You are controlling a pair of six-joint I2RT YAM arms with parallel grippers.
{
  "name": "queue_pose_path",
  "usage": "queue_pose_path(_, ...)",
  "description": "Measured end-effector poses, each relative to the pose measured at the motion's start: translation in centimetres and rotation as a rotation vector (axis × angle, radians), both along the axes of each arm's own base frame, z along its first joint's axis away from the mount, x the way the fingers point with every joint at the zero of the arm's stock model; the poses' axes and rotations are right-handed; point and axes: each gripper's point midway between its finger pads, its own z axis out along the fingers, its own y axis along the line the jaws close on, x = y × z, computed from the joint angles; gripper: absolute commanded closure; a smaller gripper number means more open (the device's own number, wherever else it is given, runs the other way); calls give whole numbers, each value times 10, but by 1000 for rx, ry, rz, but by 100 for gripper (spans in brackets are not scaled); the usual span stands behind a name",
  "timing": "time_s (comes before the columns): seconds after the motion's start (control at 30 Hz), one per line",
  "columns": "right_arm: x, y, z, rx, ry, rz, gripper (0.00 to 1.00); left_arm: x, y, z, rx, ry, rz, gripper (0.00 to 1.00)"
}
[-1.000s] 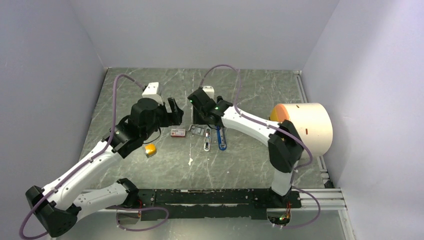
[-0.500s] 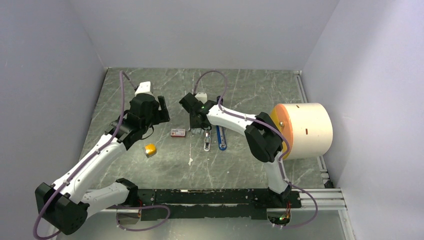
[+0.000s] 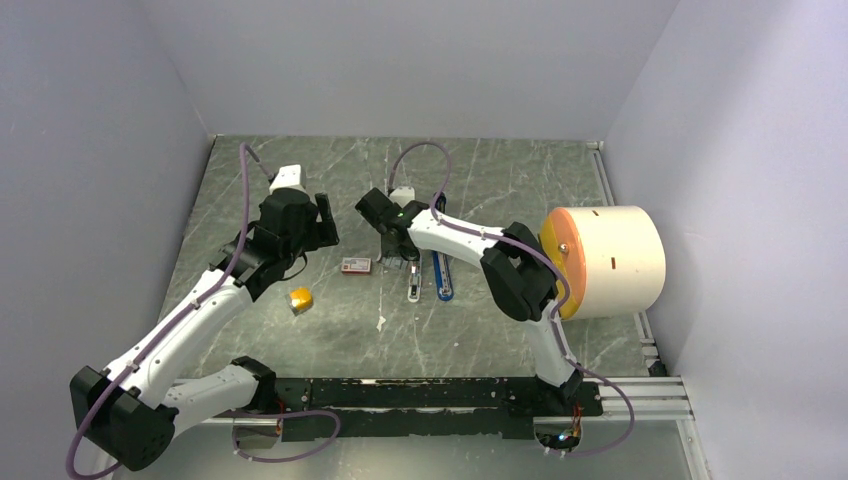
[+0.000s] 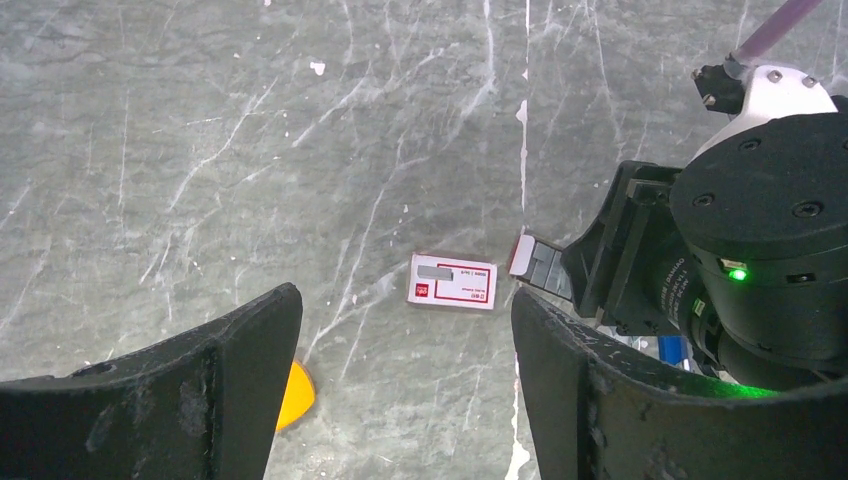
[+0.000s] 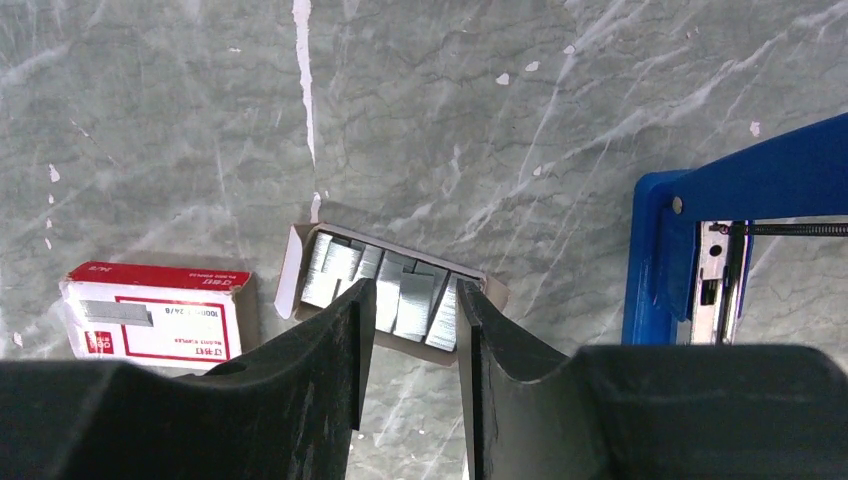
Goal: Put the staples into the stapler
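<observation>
Left jaws: spread wide with nothing between them – raised over the tabletop (image 3: 500, 170), left of the box.
Right jaws: narrowed and lowered over the tray, with staple strips in the gap between the tips; I cannot tell whether they pinch a strip.
Tabletop: grey, marbled, and carrying everything below.
Drum (image 3: 615, 255): a cream cylinder with an orange face, lying at the right side, well apart from the rest.
Stapler (image 3: 441, 277): blue, lying mid-tabletop just right of the tray, its metal rail showing.
Box (image 3: 355, 265): red and white, lying flat just left of the tray.
Tray (image 5: 292, 270): between box and stapler.
Block (image 3: 300, 298): orange-yellow, near the box on its left and toward the arms.
Staples (image 5: 335, 270): silvery strips side by side in the tray – none in the stapler.
</observation>
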Motion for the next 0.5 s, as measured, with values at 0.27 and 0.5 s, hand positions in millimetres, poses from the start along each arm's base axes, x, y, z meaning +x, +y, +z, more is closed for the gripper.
queue_pose_path(0.27, -2, 1, -6, -10, 9, -1, 64, -1, 1, -2, 2, 3, 0, 19)
queue_pose_path(0.5, -5, 1, -16, -16, 31, 0, 65, -1, 1, -4, 4, 7, 0, 19)
